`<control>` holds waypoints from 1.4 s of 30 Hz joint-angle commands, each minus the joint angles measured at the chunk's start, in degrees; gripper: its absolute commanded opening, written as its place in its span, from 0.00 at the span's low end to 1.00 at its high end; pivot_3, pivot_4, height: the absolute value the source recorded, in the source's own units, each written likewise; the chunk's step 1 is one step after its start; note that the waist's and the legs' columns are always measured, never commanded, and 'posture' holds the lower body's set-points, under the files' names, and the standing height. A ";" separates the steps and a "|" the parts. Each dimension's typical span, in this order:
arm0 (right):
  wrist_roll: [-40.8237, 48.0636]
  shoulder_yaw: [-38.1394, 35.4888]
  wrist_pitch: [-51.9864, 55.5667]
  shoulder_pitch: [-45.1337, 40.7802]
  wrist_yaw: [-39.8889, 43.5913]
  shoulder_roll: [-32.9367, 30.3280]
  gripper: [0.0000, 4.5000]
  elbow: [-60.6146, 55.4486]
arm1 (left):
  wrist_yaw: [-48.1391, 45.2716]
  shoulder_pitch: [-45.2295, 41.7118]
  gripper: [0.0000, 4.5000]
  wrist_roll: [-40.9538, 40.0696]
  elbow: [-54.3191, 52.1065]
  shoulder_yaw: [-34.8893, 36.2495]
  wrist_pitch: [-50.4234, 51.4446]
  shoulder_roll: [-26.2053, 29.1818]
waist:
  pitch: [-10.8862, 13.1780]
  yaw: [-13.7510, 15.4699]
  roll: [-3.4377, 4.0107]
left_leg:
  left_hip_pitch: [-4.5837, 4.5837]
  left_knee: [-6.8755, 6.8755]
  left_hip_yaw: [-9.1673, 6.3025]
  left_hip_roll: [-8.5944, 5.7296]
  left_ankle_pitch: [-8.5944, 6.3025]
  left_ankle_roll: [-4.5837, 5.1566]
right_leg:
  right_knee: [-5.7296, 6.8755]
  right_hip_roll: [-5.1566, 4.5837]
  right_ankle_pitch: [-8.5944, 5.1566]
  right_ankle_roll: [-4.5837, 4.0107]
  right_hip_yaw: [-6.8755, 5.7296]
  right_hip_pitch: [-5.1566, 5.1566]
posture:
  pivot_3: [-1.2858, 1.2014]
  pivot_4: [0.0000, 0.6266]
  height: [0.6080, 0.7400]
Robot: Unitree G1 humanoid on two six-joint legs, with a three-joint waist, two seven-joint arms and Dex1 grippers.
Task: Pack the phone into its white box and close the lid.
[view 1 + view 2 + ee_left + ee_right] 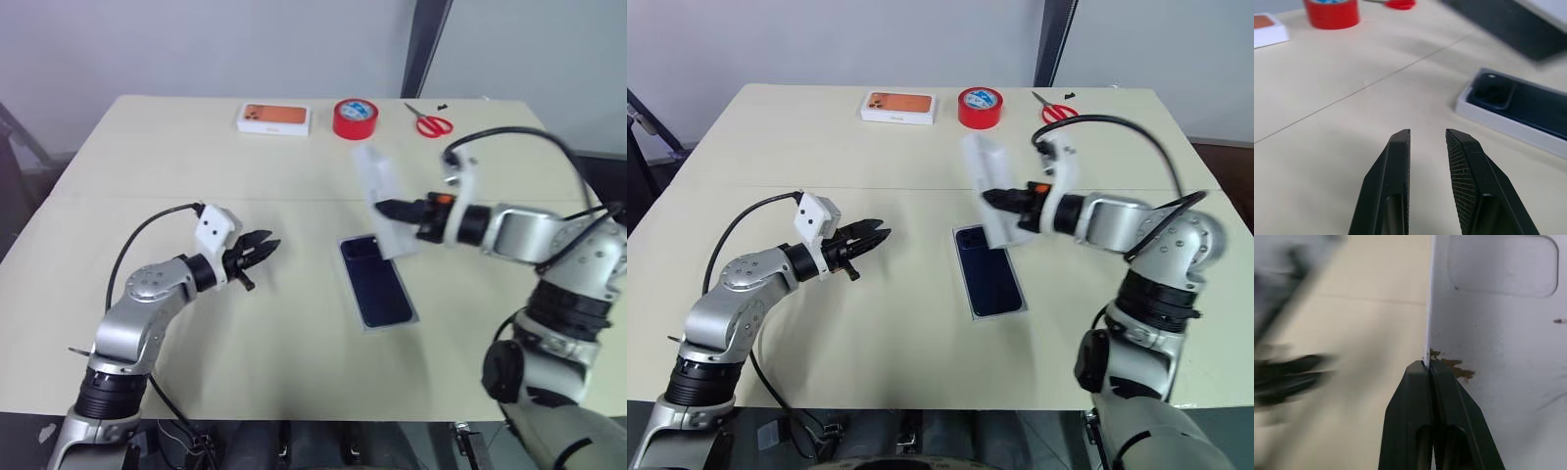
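Just below the right gripper [384,209] lies the phone [376,281] in the white box [345,257]

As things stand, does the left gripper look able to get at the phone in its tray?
Probably yes. The left gripper hangs over bare table, pointing toward the phone in the white box, nothing between them. The right gripper holds a white piece over the phone's far end only.

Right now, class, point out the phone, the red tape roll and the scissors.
phone [377,282]: left eye view, middle of its dark back.
red tape roll [355,119]: left eye view, its outer red wall.
scissors [434,125]: left eye view, a red handle loop.
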 commanded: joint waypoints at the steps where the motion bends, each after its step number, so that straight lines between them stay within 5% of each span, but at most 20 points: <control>1: 32.40 10.90 -15.52 8.07 -20.75 -1.27 0.01 -4.66 | -0.25 -1.27 0.26 0.48 -0.45 0.81 -1.30 0.89 | 0.01 0.11 -0.01 | -0.01 0.04 -0.01 -0.03 0.08 -0.13 | 0.01 -0.05 0.00 0.00 -0.04 0.02 | 0.52 0.24 0.88; 5: 32.83 16.07 -25.05 16.97 -28.66 5.29 0.01 -13.72 | -1.00 -1.78 0.26 -0.05 -1.65 -0.18 -0.52 0.94 | -0.01 -0.28 -0.02 | -0.04 0.12 0.07 -0.05 -0.07 0.18 | -0.10 -0.03 0.00 0.01 0.00 0.08 | 0.52 0.24 0.88; 9: 32.83 16.67 -28.76 21.10 -36.23 5.47 0.01 -14.48 | -2.50 -1.13 0.26 -0.12 -3.92 -3.25 1.31 1.08 | -0.02 -0.24 -0.01 | 0.00 0.13 0.07 -0.04 -0.09 0.25 | -0.06 0.02 0.00 0.01 0.02 0.07 | 0.52 0.24 0.88; 13: 32.83 13.30 -27.20 17.31 -36.61 1.07 0.33 -10.50 | -4.40 -0.72 0.26 -0.59 -5.38 -6.38 3.46 1.28 | -0.01 -0.17 0.00 | 0.00 0.13 0.08 -0.04 -0.09 0.23 | -0.07 0.03 0.00 0.01 0.03 0.07 | 0.52 0.24 0.88; 17: 32.83 12.68 -21.84 11.22 -30.21 -10.42 0.74 -6.87 | -4.68 -2.36 0.26 0.37 -4.55 -9.85 3.65 -0.83 | 0.00 -0.10 0.03 | 0.00 0.13 0.08 -0.04 -0.09 0.24 | -0.09 0.05 0.00 0.01 0.03 0.07 | 0.52 0.24 0.88; 21: 25.58 15.17 -15.22 6.10 -21.31 -26.58 0.74 -4.02 | -3.77 -5.76 0.26 1.25 -2.32 -13.70 4.33 -5.13 | 0.04 0.37 0.10 | -0.03 0.16 0.06 -0.01 -0.15 0.36 | -0.16 0.08 0.00 0.01 0.02 0.11 | 0.52 0.24 0.88; 28: -2.66 21.49 -17.53 3.91 0.53 -36.15 0.74 -7.49 | -2.65 -11.59 0.26 5.72 3.73 -20.19 2.65 -11.78 | -0.01 0.08 0.12 | 0.00 0.16 0.08 0.08 -0.17 0.40 | -0.21 0.21 0.00 0.01 0.06 0.19 | 0.52 0.24 0.88; 35: -34.41 36.42 -32.94 6.71 20.51 -44.08 0.00 -18.00 | -0.12 -12.60 0.26 2.14 1.90 -14.19 6.25 -14.44 | -0.01 0.15 0.13 | -0.02 0.17 0.07 0.09 -0.17 0.40 | -0.19 0.21 0.00 0.02 0.08 0.11 | 0.52 0.24 0.88; 42: -49.14 40.75 -38.68 9.45 28.51 -43.61 0.00 -20.93 | 1.62 -9.35 0.26 3.10 -2.51 -9.50 11.99 -6.14 | -0.01 0.13 0.14 | 0.00 0.17 0.05 0.10 -0.11 0.29 | -0.16 0.20 0.00 0.02 0.09 0.09 | 0.52 0.24 0.88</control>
